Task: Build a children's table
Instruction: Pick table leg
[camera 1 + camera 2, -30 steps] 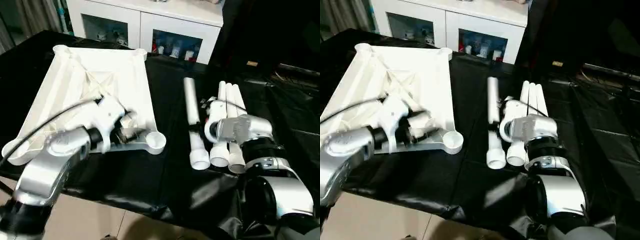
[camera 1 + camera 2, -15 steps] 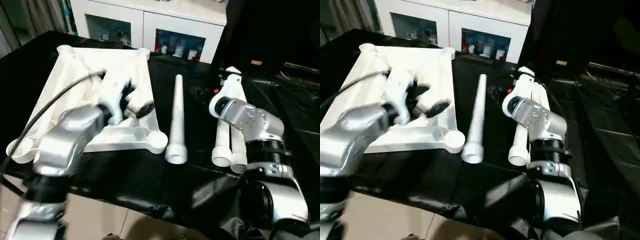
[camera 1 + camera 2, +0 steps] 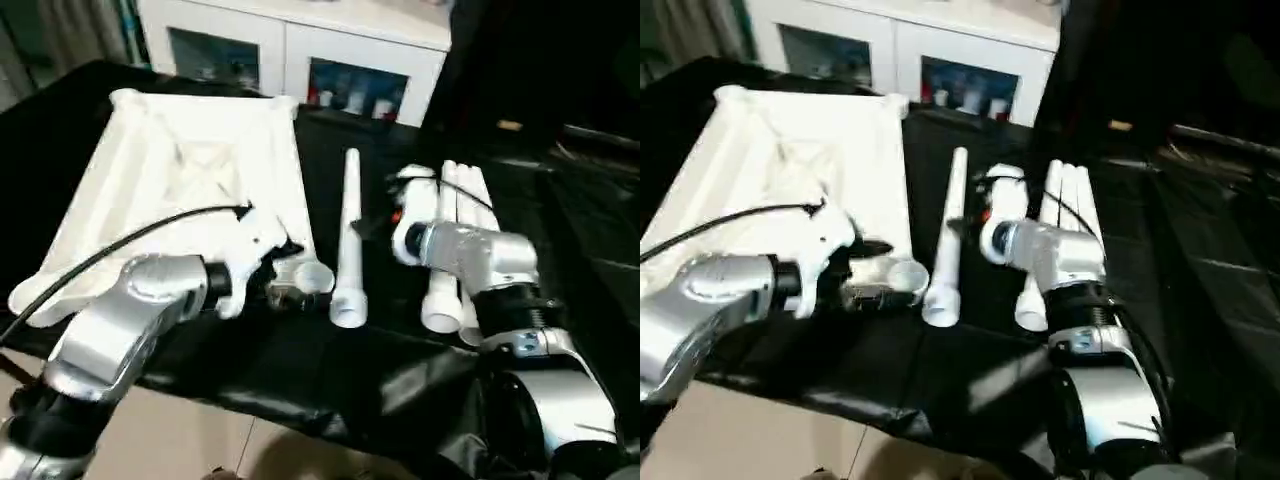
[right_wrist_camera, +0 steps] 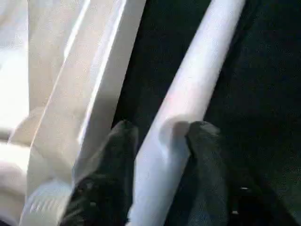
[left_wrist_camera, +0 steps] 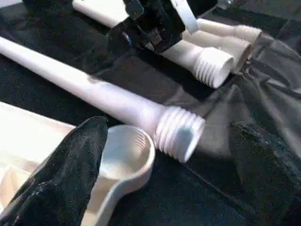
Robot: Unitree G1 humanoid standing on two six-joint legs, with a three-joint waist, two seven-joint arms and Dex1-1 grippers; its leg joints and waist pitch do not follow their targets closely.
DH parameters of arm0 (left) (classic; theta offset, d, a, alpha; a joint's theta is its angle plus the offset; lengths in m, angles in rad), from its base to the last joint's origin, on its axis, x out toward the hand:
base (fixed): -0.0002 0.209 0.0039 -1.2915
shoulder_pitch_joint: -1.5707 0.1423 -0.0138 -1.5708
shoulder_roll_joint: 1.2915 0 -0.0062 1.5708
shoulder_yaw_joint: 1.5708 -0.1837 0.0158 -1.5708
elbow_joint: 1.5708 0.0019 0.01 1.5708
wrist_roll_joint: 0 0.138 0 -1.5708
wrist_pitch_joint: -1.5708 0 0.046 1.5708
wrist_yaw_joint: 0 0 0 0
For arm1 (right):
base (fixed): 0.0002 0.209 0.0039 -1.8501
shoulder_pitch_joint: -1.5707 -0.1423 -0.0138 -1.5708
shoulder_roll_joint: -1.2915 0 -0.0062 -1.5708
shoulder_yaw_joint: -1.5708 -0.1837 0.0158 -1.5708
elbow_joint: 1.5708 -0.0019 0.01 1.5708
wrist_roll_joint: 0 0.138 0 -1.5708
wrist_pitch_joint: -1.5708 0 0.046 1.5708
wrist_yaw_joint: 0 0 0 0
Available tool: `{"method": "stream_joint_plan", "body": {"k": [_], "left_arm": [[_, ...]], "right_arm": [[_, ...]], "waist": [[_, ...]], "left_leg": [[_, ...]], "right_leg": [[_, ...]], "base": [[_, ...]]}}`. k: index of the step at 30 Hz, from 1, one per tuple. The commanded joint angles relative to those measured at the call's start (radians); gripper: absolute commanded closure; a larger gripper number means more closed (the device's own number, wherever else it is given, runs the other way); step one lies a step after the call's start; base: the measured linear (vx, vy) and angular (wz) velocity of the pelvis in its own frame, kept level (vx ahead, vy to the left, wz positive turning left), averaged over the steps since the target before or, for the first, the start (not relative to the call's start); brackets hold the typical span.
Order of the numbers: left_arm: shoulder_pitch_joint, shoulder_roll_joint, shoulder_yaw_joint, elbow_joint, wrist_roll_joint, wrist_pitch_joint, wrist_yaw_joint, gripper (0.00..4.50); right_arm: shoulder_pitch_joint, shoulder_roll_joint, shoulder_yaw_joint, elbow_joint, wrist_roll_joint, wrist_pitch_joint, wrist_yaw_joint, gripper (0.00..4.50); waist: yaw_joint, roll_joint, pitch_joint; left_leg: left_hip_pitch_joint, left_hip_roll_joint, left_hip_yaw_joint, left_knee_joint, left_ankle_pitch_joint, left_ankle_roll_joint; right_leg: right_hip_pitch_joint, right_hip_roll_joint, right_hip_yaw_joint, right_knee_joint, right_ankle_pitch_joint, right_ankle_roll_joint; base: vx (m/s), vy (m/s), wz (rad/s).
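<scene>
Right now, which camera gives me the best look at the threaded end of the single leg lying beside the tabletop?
The left wrist view: the leg's threaded end sits close and unblocked beside the tabletop's corner socket. The two eye views show the whole leg from farther off, its threads small. The right wrist view shows the right gripper straddling its smooth shaft.

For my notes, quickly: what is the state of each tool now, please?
Left tool: open, holding nothing, by the tabletop corner socket.
Right tool: fingers on both sides of one leg.
</scene>
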Motion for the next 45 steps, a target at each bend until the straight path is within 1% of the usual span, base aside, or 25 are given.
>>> {"method": "stream_joint_plan", "body": {"k": [1,3,4,5,8,10,11,16,22,23,24,26,27,29,31,33,35,36,38,39,40,41,42,43,45], "left_arm": [[0.006,0.010,-0.010,-0.027,-0.005,0.014,-0.012,0.00],[0.011,0.015,-0.012,-0.037,-0.011,0.017,-0.017,0.00],[0.015,0.019,-0.014,-0.044,-0.015,0.021,-0.019,0.00],[0.017,0.020,-0.014,-0.047,-0.017,0.023,-0.021,0.00],[0.023,0.026,-0.018,-0.053,-0.017,0.024,-0.023,0.00],[0.025,0.029,-0.022,-0.053,-0.014,0.024,-0.024,0.00],[0.025,0.031,-0.024,-0.055,-0.012,0.026,-0.025,0.00],[0.027,0.036,-0.028,-0.059,-0.008,0.028,-0.029,0.00],[0.024,0.038,-0.034,-0.058,-0.004,0.026,-0.031,0.00],[0.024,0.038,-0.034,-0.058,-0.004,0.026,-0.031,0.00],[0.024,0.038,-0.035,-0.058,-0.004,0.025,-0.031,0.00],[0.023,0.039,-0.037,-0.058,-0.003,0.024,-0.030,0.00],[0.023,0.040,-0.038,-0.059,-0.003,0.024,-0.031,0.00],[0.023,0.043,-0.041,-0.061,-0.004,0.025,-0.035,0.00],[0.025,0.045,-0.041,-0.062,-0.005,0.024,-0.037,0.00],[0.022,0.041,-0.041,-0.056,-0.002,0.019,-0.034,0.00],[0.020,0.039,-0.040,-0.052,0.001,0.015,-0.032,0.00],[0.019,0.036,-0.039,-0.048,0.005,0.008,-0.027,0.00],[0.004,0.004,-0.022,-0.016,0.024,-0.007,0.020,0.00],[0.004,0.004,-0.022,-0.016,0.024,-0.007,0.020,0.00],[-0.006,-0.013,-0.012,0.004,0.033,-0.013,0.047,0.00],[-0.013,-0.025,-0.006,0.018,0.039,-0.014,0.067,0.00],[-0.017,-0.032,-0.002,0.027,0.043,-0.015,0.078,0.00],[-0.018,-0.035,-0.001,0.029,0.042,-0.013,0.081,0.00],[-0.030,-0.059,0.015,0.054,0.046,-0.009,0.114,0.00]], "right_arm": [[-0.027,-0.010,0.004,0.035,-0.007,0.028,0.013,2.09],[-0.039,-0.006,0.004,0.061,-0.014,0.025,0.008,1.97],[-0.045,-0.003,0.007,0.076,-0.021,0.021,0.006,1.90],[-0.048,-0.003,0.009,0.083,-0.024,0.019,0.006,1.81],[-0.057,-0.003,0.022,0.105,-0.034,0.042,-0.003,1.60],[-0.056,-0.005,0.039,0.116,-0.046,0.062,-0.009,1.42],[-0.057,-0.011,0.062,0.127,-0.059,0.077,-0.007,1.42],[-0.047,-0.011,0.075,0.151,-0.051,0.118,0.022,1.42],[-0.039,-0.012,0.079,0.190,-0.063,0.115,0.033,1.42],[-0.039,-0.012,0.079,0.190,-0.063,0.115,0.033,1.68],[-0.036,-0.014,0.079,0.193,-0.063,0.113,0.032,1.68],[-0.029,-0.018,0.074,0.206,-0.063,0.104,0.027,1.88],[-0.028,-0.018,0.068,0.209,-0.062,0.102,0.022,1.88],[-0.028,-0.019,0.055,0.221,-0.061,0.098,0.021,2.14],[-0.028,-0.018,0.032,0.235,-0.058,0.091,0.004,2.20],[-0.022,-0.019,0.008,0.252,-0.052,0.078,-0.016,2.39],[-0.019,-0.018,-0.002,0.255,-0.048,0.074,-0.020,2.55],[-0.017,-0.018,-0.009,0.254,-0.043,0.072,-0.023,2.61],[-0.009,-0.018,-0.042,0.238,-0.021,0.068,-0.035,2.66],[-0.009,-0.018,-0.042,0.238,-0.021,0.068,-0.035,2.67],[-0.006,-0.016,-0.067,0.222,-0.001,0.055,-0.036,2.68],[-0.006,-0.015,-0.086,0.214,0.012,0.054,-0.042,2.68],[-0.006,-0.014,-0.099,0.209,0.020,0.053,-0.046,2.68],[-0.005,-0.014,-0.102,0.207,0.021,0.051,-0.047,2.68],[-0.002,-0.006,-0.134,0.184,0.033,0.022,-0.061,2.68]], "waist": [[0.001,0.006,-0.067],[0.000,0.007,-0.069],[0.000,0.003,-0.069],[0.000,0.003,-0.070],[0.000,0.003,-0.070],[0.000,0.003,-0.070],[0.000,0.003,-0.069],[0.000,0.005,-0.070],[0.000,0.005,-0.071],[0.000,0.005,-0.071],[0.000,0.005,-0.071],[0.001,0.006,-0.071],[0.001,0.006,-0.071],[0.000,0.007,-0.071],[0.001,0.010,-0.071],[0.001,0.014,-0.071],[0.001,0.013,-0.071],[0.002,0.017,-0.071],[0.004,0.018,-0.070],[0.005,0.017,-0.071],[0.004,0.020,-0.071],[0.004,0.020,-0.071],[0.007,0.023,-0.073],[0.007,0.020,-0.074],[0.007,0.020,-0.074]], "left_leg": [[0.001,0.034,-0.001,-0.075,-0.008,-0.021],[0.001,0.035,-0.001,-0.074,0.002,-0.026],[0.000,0.034,0.000,-0.074,0.009,-0.027],[0.000,0.033,0.000,-0.073,0.014,-0.027],[0.000,0.034,0.000,-0.073,0.024,-0.026],[0.001,0.034,0.000,-0.074,0.012,-0.032],[0.001,0.034,-0.001,-0.074,0.007,-0.034],[0.001,0.034,-0.001,-0.074,0.000,-0.041],[0.001,0.035,-0.001,-0.073,0.013,-0.041],[0.001,0.036,-0.001,-0.073,0.010,-0.042],[0.001,0.035,-0.001,-0.073,0.008,-0.042],[0.002,0.036,0.000,-0.073,0.002,-0.043],[0.002,0.036,-0.001,-0.073,0.002,-0.044],[0.002,0.035,-0.001,-0.073,-0.004,-0.047],[0.003,0.035,-0.001,-0.073,-0.009,-0.050],[0.004,0.035,-0.001,-0.073,-0.011,-0.054],[0.004,0.035,-0.001,-0.074,-0.021,-0.055],[0.005,0.035,-0.002,-0.074,-0.024,-0.057],[0.006,0.036,-0.001,-0.074,-0.038,-0.058],[0.006,0.036,-0.001,-0.074,-0.044,-0.060],[0.004,0.035,-0.002,-0.075,-0.045,-0.060],[0.004,0.035,-0.002,-0.075,-0.045,-0.060],[0.006,0.036,-0.002,-0.074,-0.047,-0.062],[0.005,0.035,-0.003,-0.075,-0.045,-0.060],[0.004,0.035,-0.004,-0.074,-0.041,-0.060]], "right_leg": [[0.058,-0.073,0.043,-0.060,-0.014,-0.198],[0.058,-0.074,0.043,-0.057,0.006,-0.200],[0.058,-0.073,0.043,-0.056,0.017,-0.202],[0.059,-0.073,0.043,-0.055,0.024,-0.203],[0.059,-0.073,0.043,-0.054,0.043,-0.206],[0.059,-0.072,0.042,-0.055,0.031,-0.204],[0.059,-0.073,0.042,-0.055,0.027,-0.203],[0.060,-0.073,0.043,-0.056,0.017,-0.198],[0.060,-0.073,0.042,-0.053,0.046,-0.209],[0.060,-0.073,0.042,-0.054,0.044,-0.210],[0.060,-0.073,0.042,-0.054,0.043,-0.210],[0.060,-0.074,0.043,-0.054,0.035,-0.210],[0.059,-0.073,0.042,-0.054,0.035,-0.210],[0.059,-0.073,0.042,-0.055,0.034,-0.210],[0.059,-0.073,0.042,-0.055,0.032,-0.211],[0.059,-0.072,0.041,-0.054,0.040,-0.213],[0.059,-0.071,0.041,-0.055,0.036,-0.214],[0.059,-0.072,0.041,-0.054,0.034,-0.214],[0.058,-0.072,0.042,-0.057,0.027,-0.213],[0.059,-0.071,0.042,-0.058,0.023,-0.214],[0.060,-0.071,0.041,-0.058,0.024,-0.212],[0.060,-0.071,0.041,-0.058,0.024,-0.212],[0.061,-0.071,0.041,-0.058,0.028,-0.210],[0.062,-0.071,0.040,-0.057,0.031,-0.209],[0.063,-0.073,0.039,-0.058,0.030,-0.214]], "base": [[0.000,0.000,0.00],[0.000,0.000,0.00],[0.000,0.000,0.00],[0.000,0.000,0.00],[0.000,0.000,0.00],[0.000,0.000,0.00],[0.000,0.000,0.00],[0.000,0.000,0.00],[0.000,0.000,0.00],[0.000,0.000,0.00],[0.000,0.000,0.00],[0.000,0.000,0.00],[0.000,0.000,0.00],[0.000,0.000,0.00],[0.000,0.000,0.00],[0.000,0.000,0.00],[0.000,0.000,0.00],[0.000,0.000,0.00],[0.000,0.000,0.00],[0.000,0.000,0.00],[0.000,0.000,0.00],[0.000,0.000,0.00],[0.000,0.000,0.00],[0.000,0.000,0.00],[0.000,0.000,0.00]]}}
